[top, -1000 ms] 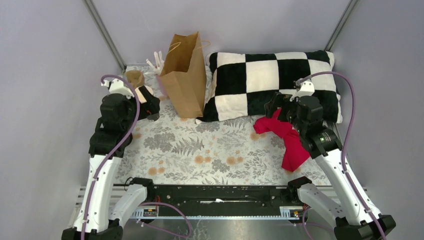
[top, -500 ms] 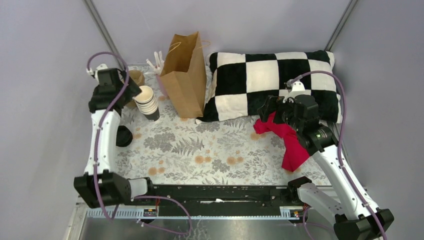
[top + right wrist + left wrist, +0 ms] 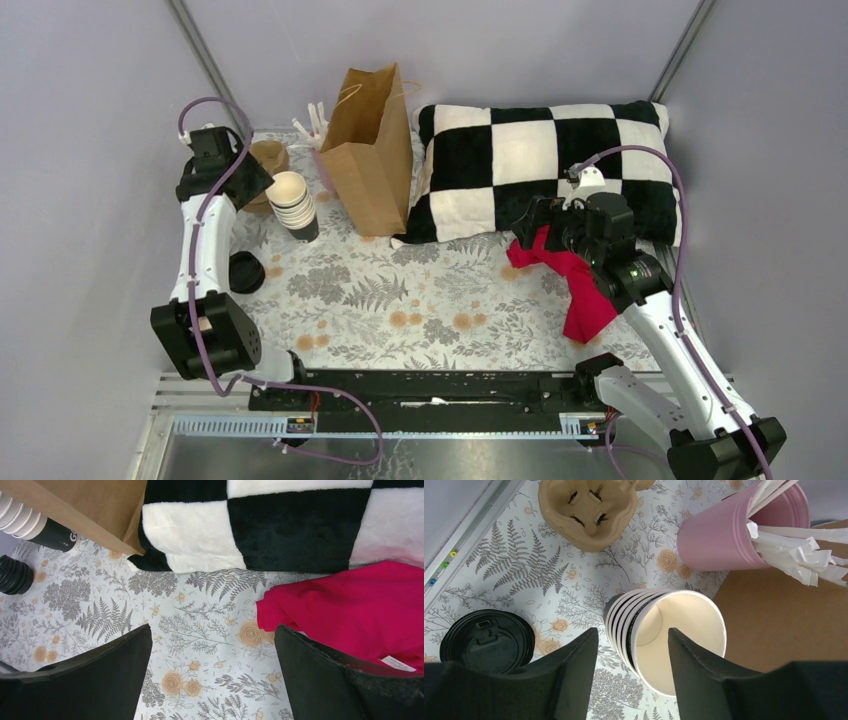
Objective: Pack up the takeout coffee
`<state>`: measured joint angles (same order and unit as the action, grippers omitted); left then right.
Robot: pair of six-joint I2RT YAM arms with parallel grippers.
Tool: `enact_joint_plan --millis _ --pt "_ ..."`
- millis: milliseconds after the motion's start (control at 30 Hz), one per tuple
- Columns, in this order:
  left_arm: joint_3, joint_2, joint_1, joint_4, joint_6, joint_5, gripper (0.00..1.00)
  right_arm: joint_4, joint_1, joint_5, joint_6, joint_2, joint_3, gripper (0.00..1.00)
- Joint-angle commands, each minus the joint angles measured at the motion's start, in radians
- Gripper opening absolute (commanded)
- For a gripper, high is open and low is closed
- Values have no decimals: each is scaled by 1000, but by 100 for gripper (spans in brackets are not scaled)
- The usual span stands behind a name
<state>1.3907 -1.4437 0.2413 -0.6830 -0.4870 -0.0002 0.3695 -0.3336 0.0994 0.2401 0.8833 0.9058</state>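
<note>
Coffee cup (image 3: 244,272) near tabletop's (image 3: 420,300) left edge, floral middle between arms, left tool (image 3: 631,632) released over cup stack (image 3: 684,630), narrower than before, right tool (image 3: 212,635) released by red cloth (image 3: 360,610).

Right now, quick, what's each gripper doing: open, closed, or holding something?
Left gripper: open, jaws apart over the stack of lidless cups, holding nothing.
Right gripper: open wide, empty, beside the red cloth.

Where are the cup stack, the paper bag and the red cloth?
cup stack (image 3: 689,615), left wrist view, white inside of the top cup.
paper bag (image 3: 370,165), top view, brown front side.
red cloth (image 3: 360,610), right wrist view, middle of the fabric.
</note>
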Motion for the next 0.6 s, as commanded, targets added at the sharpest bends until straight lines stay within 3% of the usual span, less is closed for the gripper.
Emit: enact_joint_plan --millis 0,200,433,567 --pt "-26 44 -38 36 52 -44 51 -42 -5 27 -5 1 -2 98" --pt "-38 34 -74 18 66 -100 45 -40 -5 26 -3 -8 -8 98" --pt "-36 28 -101 19 80 -140 28 -40 -5 23 -3 -8 -11 98" --pt "-39 28 -102 18 82 -154 27 -40 -5 23 -4 -6 -12 98"
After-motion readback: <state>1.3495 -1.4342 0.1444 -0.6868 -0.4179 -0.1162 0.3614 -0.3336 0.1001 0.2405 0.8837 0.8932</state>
